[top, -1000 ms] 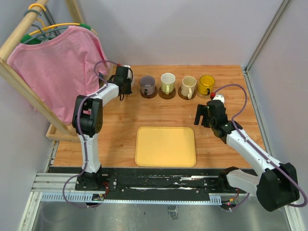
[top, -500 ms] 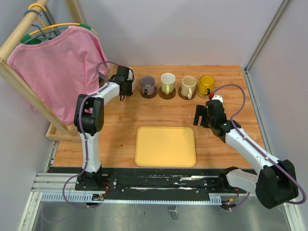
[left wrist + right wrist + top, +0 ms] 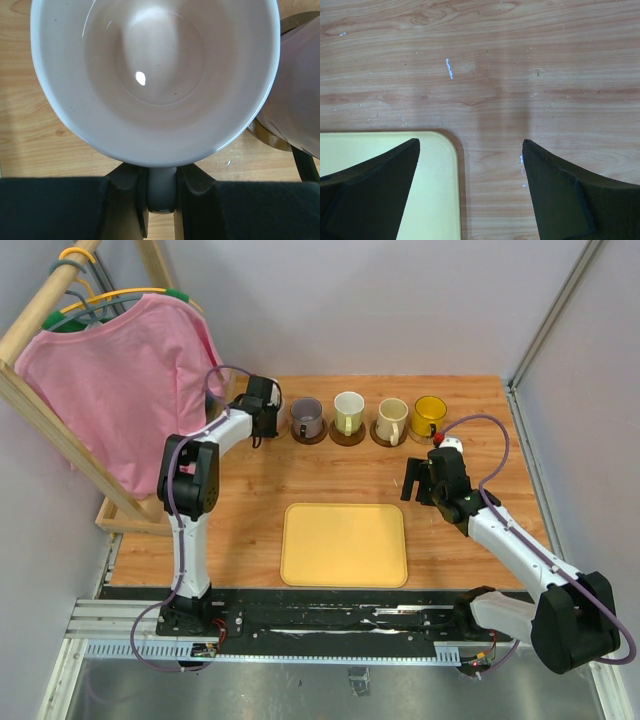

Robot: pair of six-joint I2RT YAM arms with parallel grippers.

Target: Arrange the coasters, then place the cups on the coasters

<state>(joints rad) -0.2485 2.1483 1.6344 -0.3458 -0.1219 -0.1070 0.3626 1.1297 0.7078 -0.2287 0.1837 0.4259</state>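
Observation:
In the left wrist view a pale pink cup [image 3: 155, 75] fills the frame, seen from above. My left gripper [image 3: 161, 196] is shut on its handle [image 3: 161, 187], at the left end of the cup row [image 3: 262, 408]; from above the gripper hides this cup. Beside it stand the grey-purple cup [image 3: 306, 417], white-greenish cup [image 3: 348, 412], cream cup [image 3: 392, 420] and yellow cup [image 3: 430, 415], each on a brown coaster [image 3: 348, 438]. The grey-purple cup [image 3: 300, 100] and its coaster [image 3: 270, 137] nearly touch the pink cup. My right gripper [image 3: 415, 483] [image 3: 470, 150] hangs open over bare wood.
A yellow rectangular tray [image 3: 344, 544] lies in the middle near the front; its corner [image 3: 435, 190] shows under my right gripper. A wooden rack with a pink shirt [image 3: 120, 370] stands at the left edge, close to my left arm. Walls close the back and right sides.
My left gripper has lowered the pink cup a little. The right arm has barely shifted.

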